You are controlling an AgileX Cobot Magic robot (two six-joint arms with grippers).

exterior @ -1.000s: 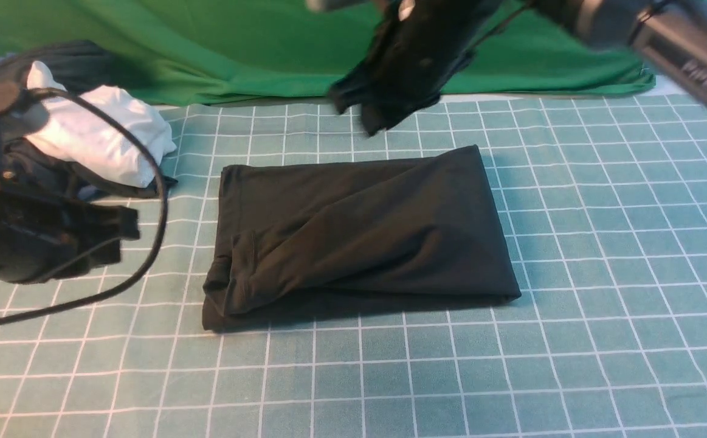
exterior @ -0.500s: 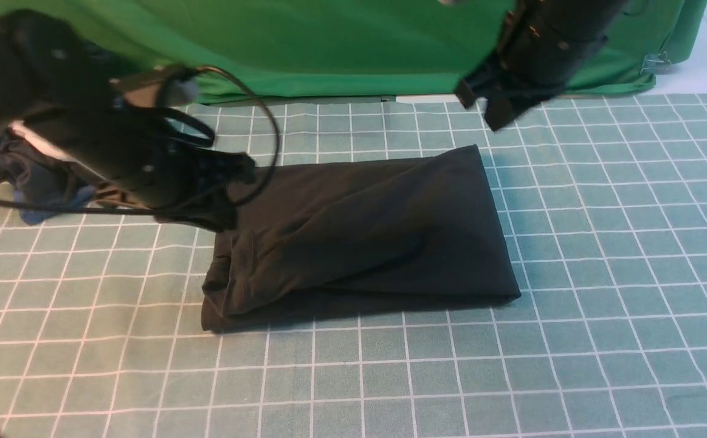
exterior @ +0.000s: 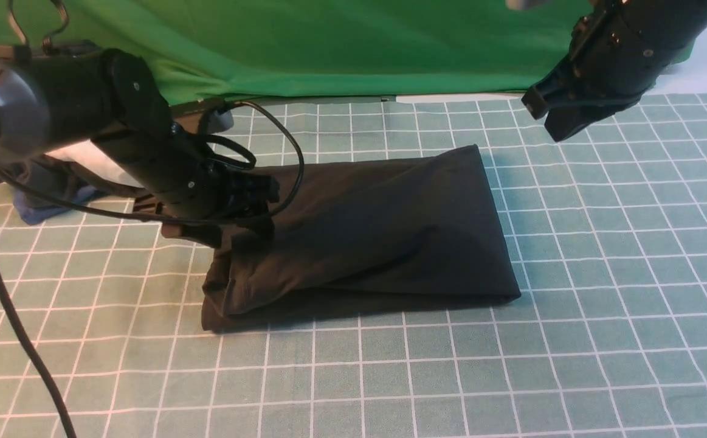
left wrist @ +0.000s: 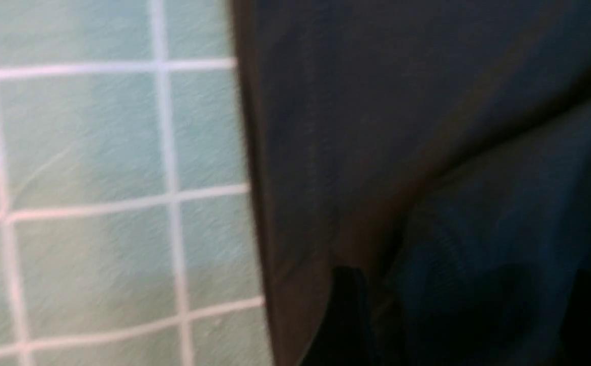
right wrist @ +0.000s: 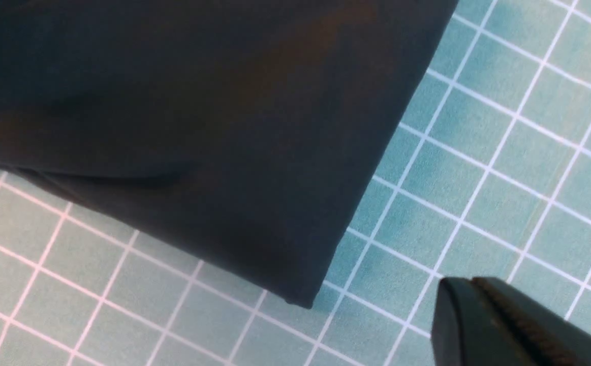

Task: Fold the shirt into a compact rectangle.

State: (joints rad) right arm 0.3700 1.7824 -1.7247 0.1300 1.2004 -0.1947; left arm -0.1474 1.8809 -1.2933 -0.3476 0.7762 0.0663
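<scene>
Folded shirt [exterior: 383,231], left edge beneath released left gripper [exterior: 255,210], clenched right gripper [exterior: 551,118] well apart

No writing, label, brand, number or sign can be read anywhere, neither on the folded black shirt [exterior: 377,225], nor the squared worktop [exterior: 602,274], nor the green cloth [exterior: 341,48] at the far side.

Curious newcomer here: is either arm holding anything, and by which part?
Nothing seems held. The left gripper is over the shirt, at its left end, fingers apart; the right gripper is shut, empty.
</scene>
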